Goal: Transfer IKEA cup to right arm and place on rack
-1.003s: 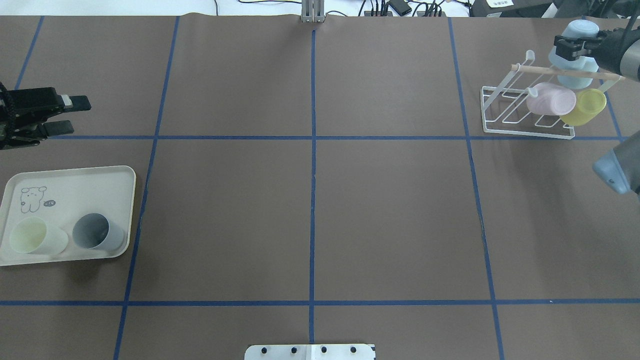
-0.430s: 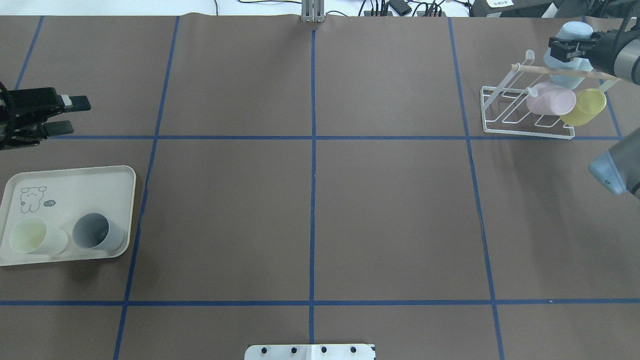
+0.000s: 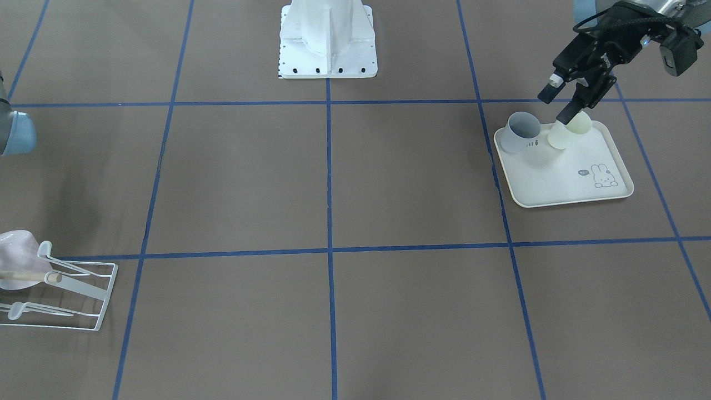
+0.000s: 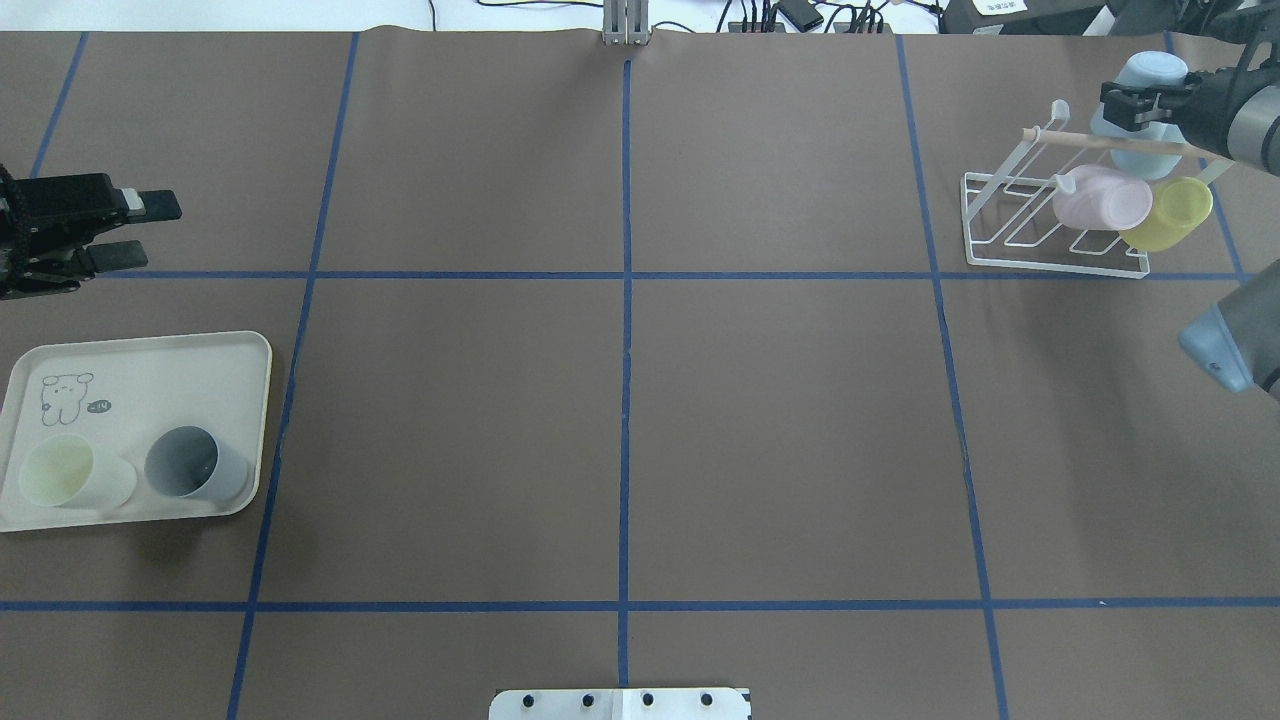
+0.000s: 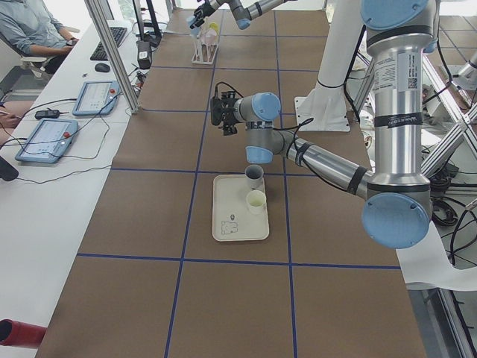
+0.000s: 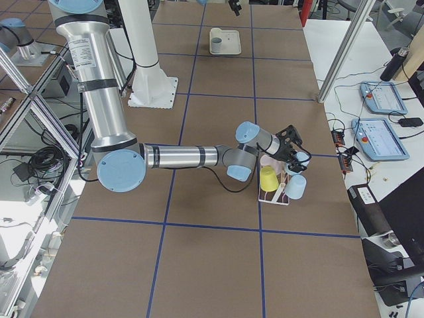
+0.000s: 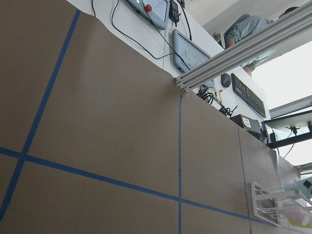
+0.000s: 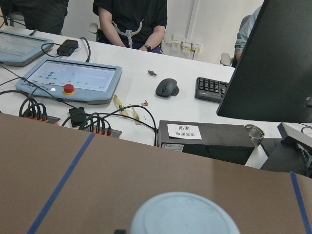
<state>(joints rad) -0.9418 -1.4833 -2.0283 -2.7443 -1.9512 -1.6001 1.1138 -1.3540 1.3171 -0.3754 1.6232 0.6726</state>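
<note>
The IKEA cup (image 4: pixel 1147 72), light blue, is upside down in my right gripper (image 4: pixel 1133 104), which is shut on it just past the wooden dowel at the far right end of the white wire rack (image 4: pixel 1000 262). In the right wrist view only the cup's rounded base (image 8: pixel 183 214) shows. More pale blue shows under the dowel; whether that is a separate cup I cannot tell. My left gripper (image 4: pixel 135 231) hangs open and empty above the table, beyond the tray (image 4: pixel 150 350). From the front, the left gripper (image 3: pixel 558 105) overlaps the tray's back edge.
A pink cup (image 4: pixel 1100 198) and a yellow cup (image 4: pixel 1177 212) lie on the rack. The cream tray holds a cream cup (image 4: pixel 62 472) and a grey cup (image 4: pixel 190 464). Beyond the table's far edge are cables, monitors and seated people.
My right gripper has sunk slightly with the blue cup toward the rack's far end. The left gripper has stayed where it was.
</note>
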